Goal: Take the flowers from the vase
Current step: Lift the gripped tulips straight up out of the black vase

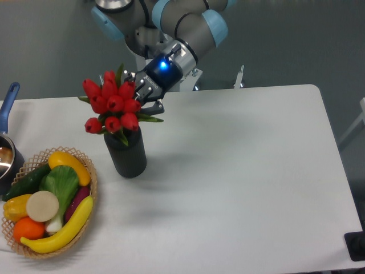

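Since gripper [142, 98] sits closed on flowers [112, 107], bunch pokes out left of fingers, stems trailing down into vase [126, 153] below. Looks light, floppy, buds crushable. Best hold: bundled stems under heads, gentle squeeze.

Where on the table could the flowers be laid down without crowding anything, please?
The bare white table right of the vase, out to its right edge, is free. The left is crowded: wicker basket and blue-handled pot.
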Controlling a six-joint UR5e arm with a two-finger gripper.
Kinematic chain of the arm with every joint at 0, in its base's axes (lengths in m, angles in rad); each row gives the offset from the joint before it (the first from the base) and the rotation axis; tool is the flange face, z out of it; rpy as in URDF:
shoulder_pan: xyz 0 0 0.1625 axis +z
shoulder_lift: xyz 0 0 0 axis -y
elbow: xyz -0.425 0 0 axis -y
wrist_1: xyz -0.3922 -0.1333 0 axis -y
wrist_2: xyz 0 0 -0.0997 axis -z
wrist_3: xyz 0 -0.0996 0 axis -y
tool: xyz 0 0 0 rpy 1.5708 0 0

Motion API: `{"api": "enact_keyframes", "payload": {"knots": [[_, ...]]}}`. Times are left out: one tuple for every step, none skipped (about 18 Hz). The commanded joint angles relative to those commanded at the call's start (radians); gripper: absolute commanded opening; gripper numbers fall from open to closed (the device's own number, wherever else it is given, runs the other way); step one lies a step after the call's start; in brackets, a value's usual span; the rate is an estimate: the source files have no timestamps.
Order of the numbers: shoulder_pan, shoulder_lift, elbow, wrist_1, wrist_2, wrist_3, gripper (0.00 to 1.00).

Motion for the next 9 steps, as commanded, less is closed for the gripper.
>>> {"api": "enact_keyframes", "payload": {"knots": [[0.000,0.002,0.000,0.000,-0.002,-0.002,0.12],[0.003,0.006,0.000,0.000,-0.005,-0.002,0.12],[0.012,0.009,0.002,0.000,-0.015,-0.003,0.12],[0.014,0.009,0.002,0.000,-0.026,-0.003,0.12],[0.018,0.011,0.005,-0.003,-0.037,-0.005,0.12],[0.029,0.012,0.008,-0.003,-0.047,-0.014,0.12],[0.034,0.014,0.017,-0.003,-0.052,-0.034,0.12],[0.035,0.014,0.028,-0.003,-0.054,-0.052,0.12],[0.037,0.014,0.037,-0.003,-0.055,-0.069,0.12]]}}
